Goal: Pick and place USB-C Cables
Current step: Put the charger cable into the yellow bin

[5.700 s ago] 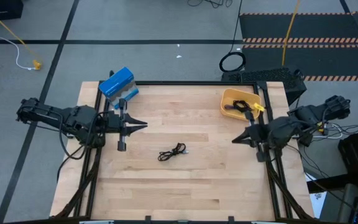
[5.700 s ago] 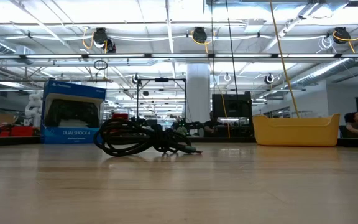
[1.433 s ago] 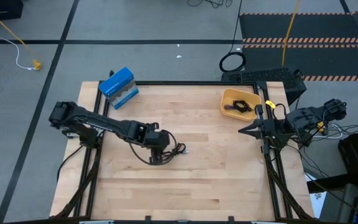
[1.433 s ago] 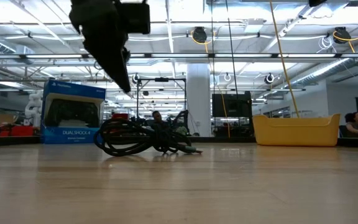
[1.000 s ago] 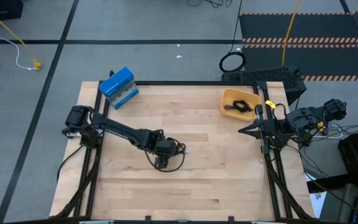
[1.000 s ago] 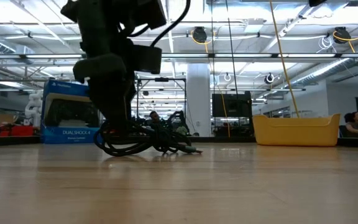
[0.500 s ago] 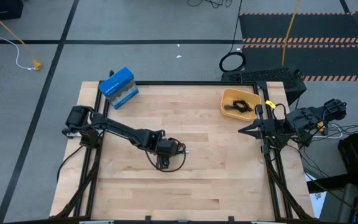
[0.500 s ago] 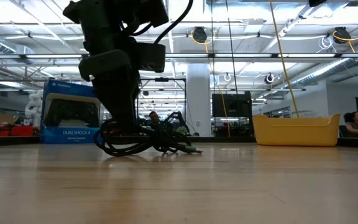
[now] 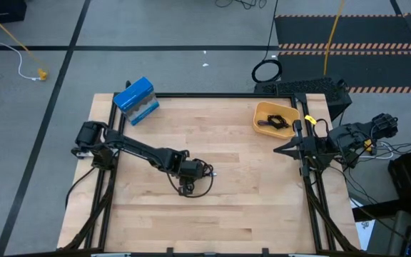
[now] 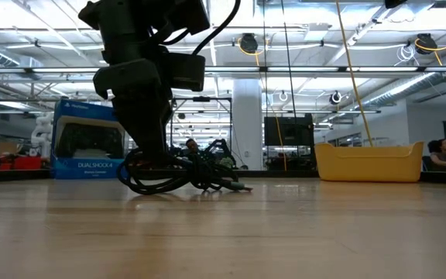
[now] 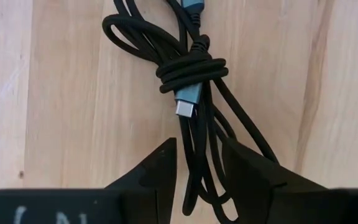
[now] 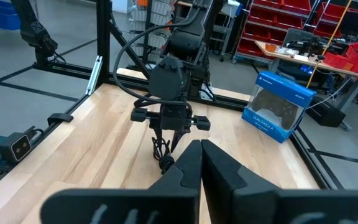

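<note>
Left gripper (image 11: 197, 165): we see it down at mid-table, fingers astride the black cable's strands, a gap visible on each side.
Black cable (image 11: 191, 68): coiled on the wooden table (image 9: 262, 193).
Right gripper (image 9: 277, 149): pressed together, waiting near the yellow bin (image 9: 261, 114).
Bin contents: we see two more cables (image 9: 275, 121).

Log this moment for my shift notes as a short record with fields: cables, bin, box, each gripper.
table cable: coiled black USB-C cable lying on the wooden table
left gripper: down over that cable, fingers straddling its strands
right gripper: shut, waiting at the table's right edge
yellow bin: holds a black and a purple cable
blue controller box: far-left corner
</note>
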Available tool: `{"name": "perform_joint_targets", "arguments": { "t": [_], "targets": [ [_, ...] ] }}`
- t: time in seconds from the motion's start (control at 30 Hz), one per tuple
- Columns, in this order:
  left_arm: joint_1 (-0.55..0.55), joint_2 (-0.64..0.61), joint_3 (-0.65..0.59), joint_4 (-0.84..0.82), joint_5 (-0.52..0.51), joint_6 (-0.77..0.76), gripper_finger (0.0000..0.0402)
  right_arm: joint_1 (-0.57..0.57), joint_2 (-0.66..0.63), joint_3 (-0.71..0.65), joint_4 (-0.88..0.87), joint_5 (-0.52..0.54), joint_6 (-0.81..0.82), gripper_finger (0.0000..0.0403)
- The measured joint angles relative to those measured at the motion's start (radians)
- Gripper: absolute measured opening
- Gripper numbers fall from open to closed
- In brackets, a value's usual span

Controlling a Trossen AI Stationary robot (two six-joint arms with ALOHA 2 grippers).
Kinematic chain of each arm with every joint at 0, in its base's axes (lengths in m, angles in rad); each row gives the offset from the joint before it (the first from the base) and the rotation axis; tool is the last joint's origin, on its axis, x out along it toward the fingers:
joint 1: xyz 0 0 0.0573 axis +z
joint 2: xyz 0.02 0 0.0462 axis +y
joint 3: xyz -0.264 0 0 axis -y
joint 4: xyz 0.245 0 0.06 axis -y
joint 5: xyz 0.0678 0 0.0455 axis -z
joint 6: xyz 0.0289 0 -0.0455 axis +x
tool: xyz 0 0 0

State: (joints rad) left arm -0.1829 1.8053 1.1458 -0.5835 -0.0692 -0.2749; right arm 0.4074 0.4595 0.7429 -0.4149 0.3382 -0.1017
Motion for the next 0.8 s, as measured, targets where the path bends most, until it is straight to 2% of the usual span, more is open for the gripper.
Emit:
{"name": "perform_joint_targets", "arguments": {
  "t": [0.17,0.5,0.8],
  "targets": [
    [0.000,0.000,0.000,0.000,0.000,0.002,0.0120,0.000,0.000,0.000,0.000,0.000,0.000,0.0000],
    [0.000,0.002,0.000,0.001,0.020,0.028,0.0045,0.000,0.000,0.000,0.000,0.000,0.000,0.0000],
    [0.000,0.002,0.000,0.004,0.020,0.066,0.0017,0.000,0.000,0.000,0.000,0.000,0.000,0.0000]
  ]
}}
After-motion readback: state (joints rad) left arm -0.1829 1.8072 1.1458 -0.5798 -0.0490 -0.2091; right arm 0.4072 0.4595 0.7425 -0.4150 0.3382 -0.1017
